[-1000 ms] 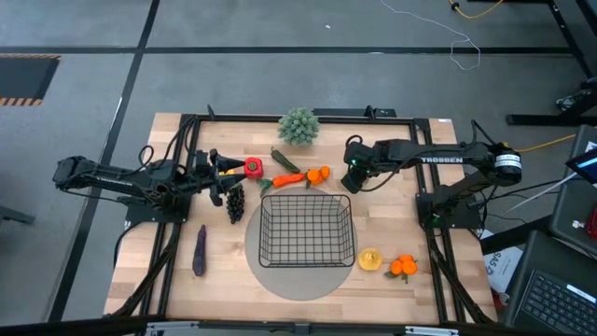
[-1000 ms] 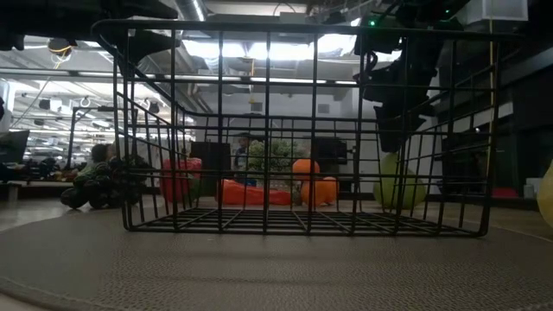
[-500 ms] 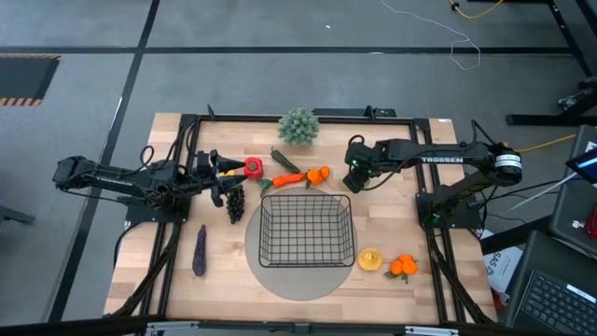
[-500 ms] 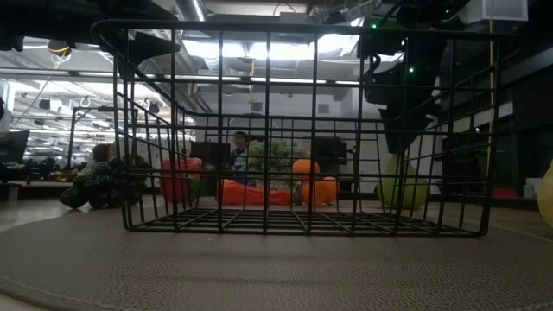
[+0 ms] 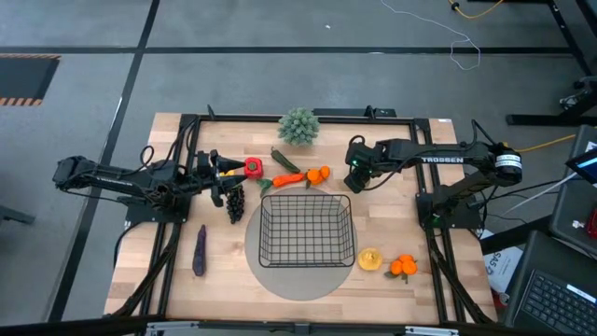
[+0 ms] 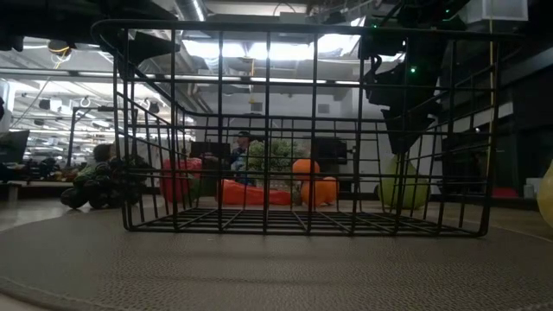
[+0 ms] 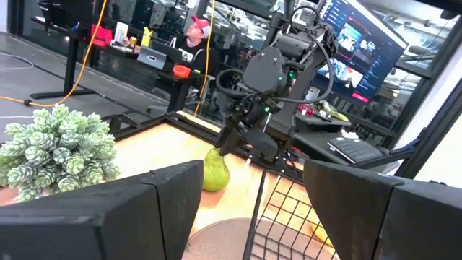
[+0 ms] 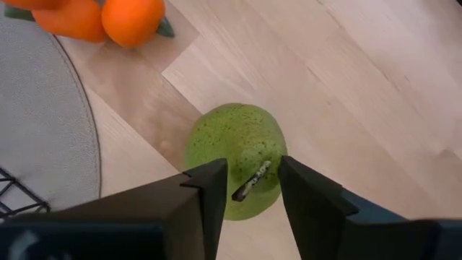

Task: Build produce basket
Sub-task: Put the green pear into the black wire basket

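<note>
The black wire basket stands on a round grey mat, with nothing showing inside it. A green pear stands on the wood by the basket's far right corner. My right gripper hangs over it, pointing down and open, one finger on each side of the pear's stem. My left gripper is open and holds nothing. It hovers by the banana, red pepper and grapes, left of the basket.
Carrot, oranges and cucumber lie beyond the basket's far side, with a spiky plant farther back. The eggplant lies near left. A lemon and more oranges lie near right. People show in the room behind.
My right gripper has edged a little toward the table's right above the pear. The pear has shifted a little to the right too; the other fruit has stayed where it was.
</note>
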Available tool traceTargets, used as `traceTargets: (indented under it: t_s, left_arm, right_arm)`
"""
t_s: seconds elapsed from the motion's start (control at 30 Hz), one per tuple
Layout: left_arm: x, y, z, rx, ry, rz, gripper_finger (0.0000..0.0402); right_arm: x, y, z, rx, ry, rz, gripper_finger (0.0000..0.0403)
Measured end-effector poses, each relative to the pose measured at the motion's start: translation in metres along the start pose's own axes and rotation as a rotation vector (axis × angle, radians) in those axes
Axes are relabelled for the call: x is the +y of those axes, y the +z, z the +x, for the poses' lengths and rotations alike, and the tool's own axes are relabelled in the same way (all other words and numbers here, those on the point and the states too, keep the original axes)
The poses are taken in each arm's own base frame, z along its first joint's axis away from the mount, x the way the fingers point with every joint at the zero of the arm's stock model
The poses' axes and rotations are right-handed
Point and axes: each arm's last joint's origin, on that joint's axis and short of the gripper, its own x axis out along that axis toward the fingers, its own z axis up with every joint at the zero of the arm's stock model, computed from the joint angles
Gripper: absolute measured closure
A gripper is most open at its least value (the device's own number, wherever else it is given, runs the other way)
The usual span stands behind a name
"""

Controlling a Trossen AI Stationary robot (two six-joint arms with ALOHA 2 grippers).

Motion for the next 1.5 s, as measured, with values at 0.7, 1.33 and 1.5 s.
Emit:
traceTargets:
  t_s: [0.7, 1.33, 1.5]
  left_arm:
    - [0.000, -0.001, 0.000, 0.010, 0.003, 0.004, 0.0172]
    - [0.000, -0.001, 0.000, 0.010, 0.003, 0.004, 0.0172]
    - [0.000, -0.001, 0.000, 0.010, 0.003, 0.004, 0.0172]
  right_arm:
    - [0.001, 0.000, -0.002, -0.001, 0.011, -0.051, 0.0401]
    - [0.026, 0.043, -0.114, -0.227, 0.145, -0.291, 0.0402]
    - [0.033, 0.053, -0.162, -0.363, 0.274, -0.378, 0.0402]
